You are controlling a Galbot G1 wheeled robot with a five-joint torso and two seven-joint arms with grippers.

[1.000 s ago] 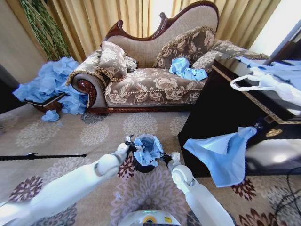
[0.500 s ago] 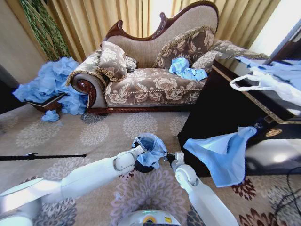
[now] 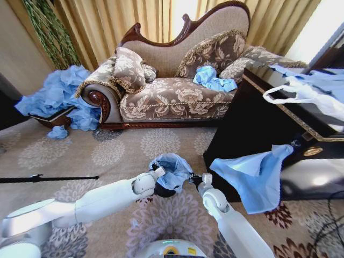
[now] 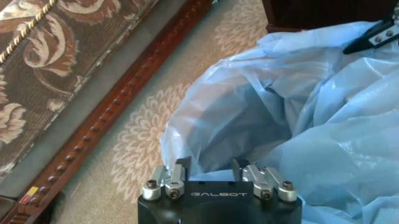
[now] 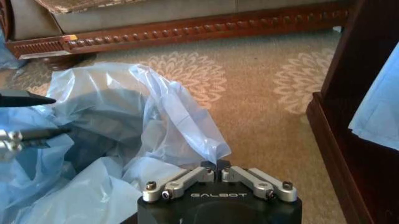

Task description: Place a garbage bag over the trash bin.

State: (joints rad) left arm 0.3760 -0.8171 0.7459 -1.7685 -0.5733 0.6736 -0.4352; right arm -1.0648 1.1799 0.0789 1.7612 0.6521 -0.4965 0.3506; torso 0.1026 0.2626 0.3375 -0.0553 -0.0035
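Floral carpet [image 3: 107, 153] covers the floor of a sitting room, and both white arms reach forward and down over it from the robot's base. Between them stands the trash bin [image 3: 161, 189], a small black cylinder whose dark side shows under the plastic. The garbage bag [image 3: 171, 169], thin light-blue film, is crumpled over the bin's top, with its mouth partly spread and the dark interior visible through it in both wrist views.

The left gripper [image 3: 159, 171] is at the bag's near-left edge; in the left wrist view its fingers [image 4: 182, 169] stand a little apart with the blue film lying between them, closing but not yet holding the bag [image 4: 293, 121]. The right gripper [image 3: 194, 179] is at the bag's right edge; in the right wrist view its jaws are closed narrowly together, pinching a pointed flap of the bag [image 5: 156, 126].

Just to the right stands a dark wooden cabinet [image 3: 242, 123] with a blue bag [image 3: 258, 174] draped down its front and a white handled bag [image 3: 301, 97] on top. Farther back sits an ornate patterned sofa [image 3: 172, 86] with cushions and a small bundle of blue plastic [image 3: 212, 79] on the seat. A large heap of blue bags [image 3: 59, 97] lies at the sofa's left end, before tan curtains [image 3: 123, 19].
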